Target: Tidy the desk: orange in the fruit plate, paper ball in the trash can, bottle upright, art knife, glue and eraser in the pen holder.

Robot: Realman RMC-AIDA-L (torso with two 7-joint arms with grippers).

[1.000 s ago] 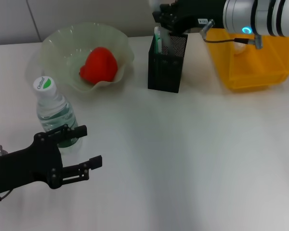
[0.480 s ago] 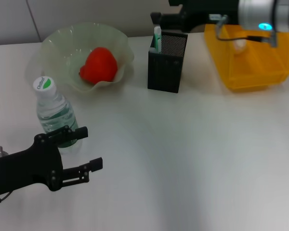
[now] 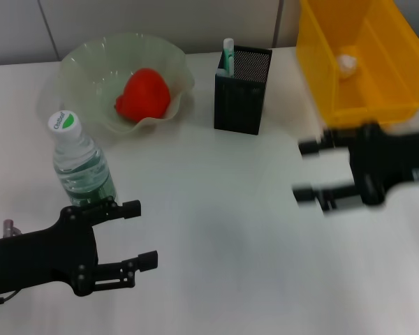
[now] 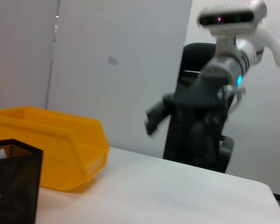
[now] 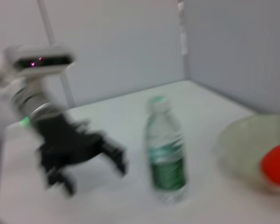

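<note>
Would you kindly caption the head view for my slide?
Tidied desk: orange in fruit plate, bottle upright, both grippers open and empty.

Upright bottle [image 3: 83, 167] — both grippers open, empty

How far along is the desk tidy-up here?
Looks nearly finished: orange in the fruit plate, paper ball in the yellow bin, bottle upright, an item standing in the pen holder. Left tool and right tool are open, empty. Nothing loose remains visible.

White desk [image 3: 230, 209], pale panelled wall [image 4: 107, 60], black office chair [image 4: 196, 135] behind
</note>
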